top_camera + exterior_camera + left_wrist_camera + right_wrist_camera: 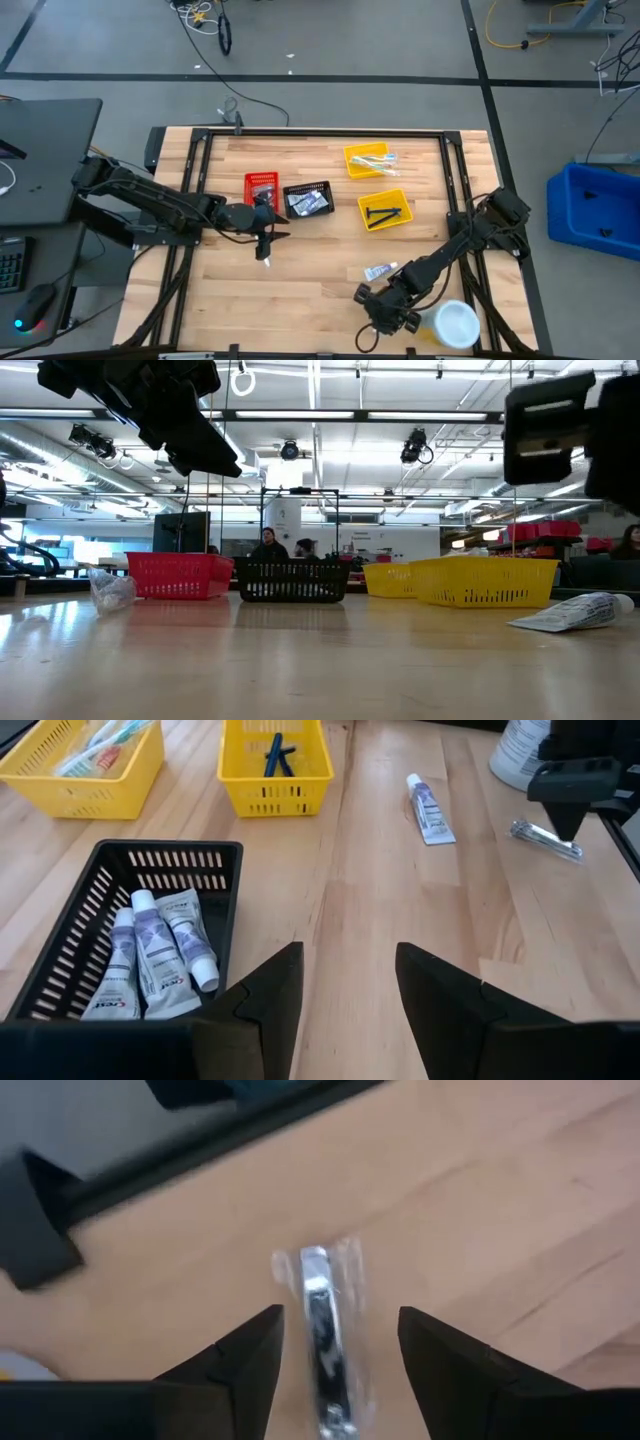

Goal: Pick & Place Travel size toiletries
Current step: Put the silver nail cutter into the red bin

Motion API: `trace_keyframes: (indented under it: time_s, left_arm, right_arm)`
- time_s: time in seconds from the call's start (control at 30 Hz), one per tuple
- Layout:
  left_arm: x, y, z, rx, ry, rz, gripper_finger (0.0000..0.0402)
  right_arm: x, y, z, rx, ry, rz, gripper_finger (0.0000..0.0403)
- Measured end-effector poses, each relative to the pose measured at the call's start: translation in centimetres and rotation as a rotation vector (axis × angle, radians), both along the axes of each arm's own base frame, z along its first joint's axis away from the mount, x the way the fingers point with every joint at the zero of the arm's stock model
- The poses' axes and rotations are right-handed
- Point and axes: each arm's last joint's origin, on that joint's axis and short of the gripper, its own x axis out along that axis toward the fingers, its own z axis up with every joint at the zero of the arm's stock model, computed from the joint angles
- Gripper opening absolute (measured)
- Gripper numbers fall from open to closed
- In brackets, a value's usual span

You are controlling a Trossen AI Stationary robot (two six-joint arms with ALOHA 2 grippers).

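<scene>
My right gripper [340, 1325] hangs open near the table's front right. It points down over a silvery item in clear wrap [322, 1342] that lies flat on the wood, with one finger on either side and not touching it. The left wrist view shows that item [545, 837] below my right gripper [572, 815]. A white-and-blue tube [380, 270] lies on the table nearby. My left gripper [348, 960] is open and empty above the table beside the black basket [70, 970], which holds three tubes [155, 955]. A crinkled sachet [110, 590] lies on the wood.
A red bin [261, 186], the black basket [307, 199] and two yellow bins [367, 160] [385, 209] stand in a row across the table's far half. A jar with a white lid [456, 325] stands at the near right, beside my right arm. Bare wood lies between the arms.
</scene>
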Motion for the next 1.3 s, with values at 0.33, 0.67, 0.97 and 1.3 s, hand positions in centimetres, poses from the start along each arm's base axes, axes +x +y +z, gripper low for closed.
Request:
trace_keyframes:
  time_s: [0.33, 0.67, 0.97, 1.3]
  left_arm:
    - [0.0, 0.0, 0.0, 0.011, 0.001, -0.007, 0.0171]
    - [0.0, 0.0, 0.0, 0.011, 0.002, -0.011, 0.0171]
    - [0.0, 0.0, 0.0, 0.011, 0.002, -0.011, 0.0171]
    - [0.0, 0.0, 0.0, 0.014, 0.002, -0.006, 0.0171]
  right_arm:
    - [-0.4, -1.2, -1.9, -0.016, -0.038, -0.011, 0.0208]
    - [-1.1, -2.0, -3.2, -0.044, -0.072, 0.042, 0.0174]
    - [-0.6, -2.6, -3.3, 0.004, -0.063, -0.036, 0.0097]
    - [1.6, -3.9, -2.6, 0.074, -0.114, -0.253, 0.0070]
